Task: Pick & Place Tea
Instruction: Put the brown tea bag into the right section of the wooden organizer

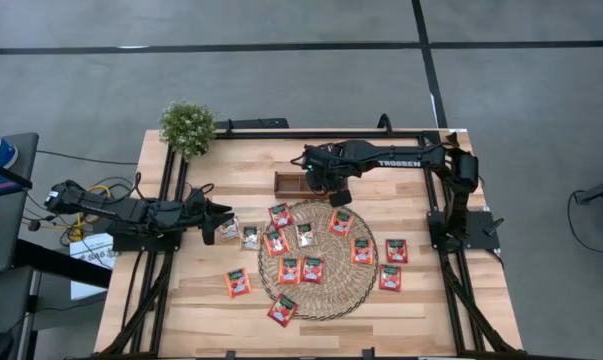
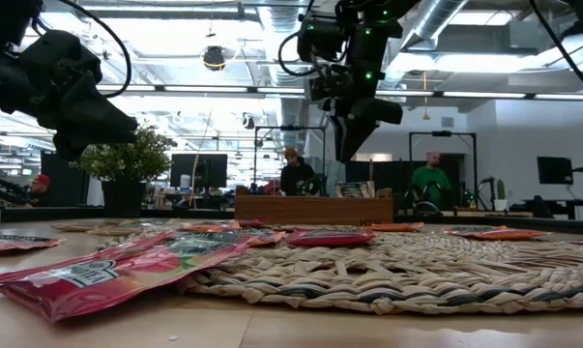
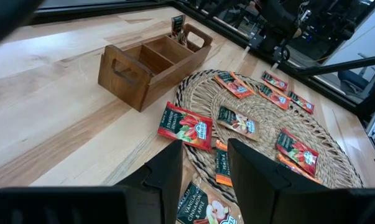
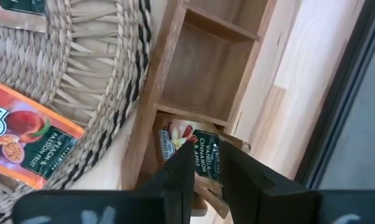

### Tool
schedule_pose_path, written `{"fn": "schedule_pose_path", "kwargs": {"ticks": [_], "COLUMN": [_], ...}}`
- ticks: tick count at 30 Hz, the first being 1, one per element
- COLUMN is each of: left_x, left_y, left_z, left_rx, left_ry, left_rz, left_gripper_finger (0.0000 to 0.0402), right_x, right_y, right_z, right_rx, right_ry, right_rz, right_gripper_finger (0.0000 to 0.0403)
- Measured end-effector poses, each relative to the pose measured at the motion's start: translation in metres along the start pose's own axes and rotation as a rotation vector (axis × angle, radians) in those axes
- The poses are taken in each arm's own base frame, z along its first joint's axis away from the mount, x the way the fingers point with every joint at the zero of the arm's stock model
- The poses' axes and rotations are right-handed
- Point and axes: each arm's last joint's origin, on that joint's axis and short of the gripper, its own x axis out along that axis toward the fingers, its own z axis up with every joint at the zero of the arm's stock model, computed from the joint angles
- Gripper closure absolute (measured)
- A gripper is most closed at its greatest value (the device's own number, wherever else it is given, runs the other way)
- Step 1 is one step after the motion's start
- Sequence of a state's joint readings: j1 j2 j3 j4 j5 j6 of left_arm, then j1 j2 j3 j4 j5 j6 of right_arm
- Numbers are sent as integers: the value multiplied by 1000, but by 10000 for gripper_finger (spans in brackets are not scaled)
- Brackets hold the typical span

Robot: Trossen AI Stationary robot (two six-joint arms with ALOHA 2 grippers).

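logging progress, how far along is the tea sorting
Barely started. Done: one sachet stands in the wooden tray. In hand: nothing; right tool over the tray, empty. Left: about a dozen sachets on and around the mat; left tool open.

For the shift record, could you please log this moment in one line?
right tool: part open, empty, over wooden tray end compartment | left tool: open, empty, above sachets beside straw mat
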State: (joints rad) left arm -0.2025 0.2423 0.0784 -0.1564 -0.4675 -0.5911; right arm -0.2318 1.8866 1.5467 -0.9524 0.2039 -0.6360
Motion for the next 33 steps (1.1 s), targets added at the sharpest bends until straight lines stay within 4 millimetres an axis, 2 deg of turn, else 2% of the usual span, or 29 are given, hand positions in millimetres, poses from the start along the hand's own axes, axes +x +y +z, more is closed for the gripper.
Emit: {"fn": "schedule_pose_path", "kwargs": {"ticks": [10,20,26,33], "left_x": [0,0,0,0], "left_y": [0,0,0,0], "left_z": [0,0,0,0], "left_rx": [0,0,0,0], "left_ry": [0,0,0,0], "left_rz": [0,0,0,0], "left_gripper_finger": [282,282,282,282], "right_x": [16,17,20,27], "right_y": [10,4,-4,3], "right_z": [-7,-4,-10,-13], "right_rx": [-33,-18,0,-18], "right_ry": [27,-6,-6,15], "right_rz": [33,-14,-24,-6], "right_gripper_finger": [336,336,336,336]}}
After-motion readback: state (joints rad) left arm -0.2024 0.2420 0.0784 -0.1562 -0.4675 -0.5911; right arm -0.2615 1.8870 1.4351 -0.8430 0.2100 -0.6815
